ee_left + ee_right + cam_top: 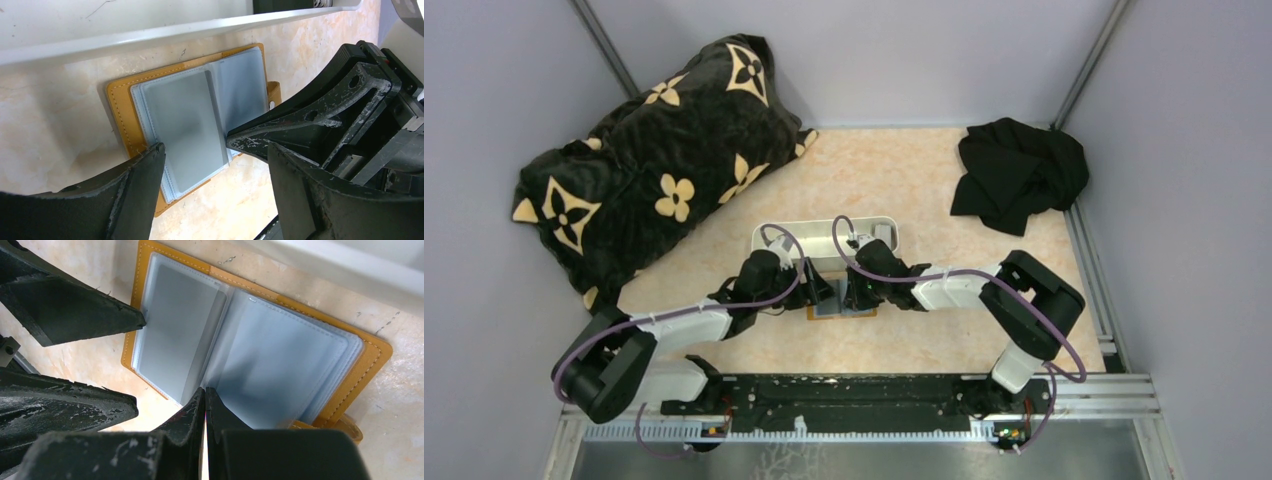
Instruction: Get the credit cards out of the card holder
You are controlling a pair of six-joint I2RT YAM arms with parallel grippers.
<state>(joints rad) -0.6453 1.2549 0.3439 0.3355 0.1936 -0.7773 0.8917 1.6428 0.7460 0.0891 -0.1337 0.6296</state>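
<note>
Wrist cams show what the top view hides: the card holder (150,85) lies open mid-table, just beside the white tray (819,232), w/ a grey card (175,335) in its left sleeve. Your left gripper (215,149) is spread wide astride that panel, gripping nothing. Your right gripper (205,390) is pinched tight at the fold's near edge, can't tell if a sleeve's caught. Top view: peach marbled table (904,180), grey walls (904,50), black flower-print blanket (654,150) far-left corner, black cloth (1019,175) far-right.
</note>
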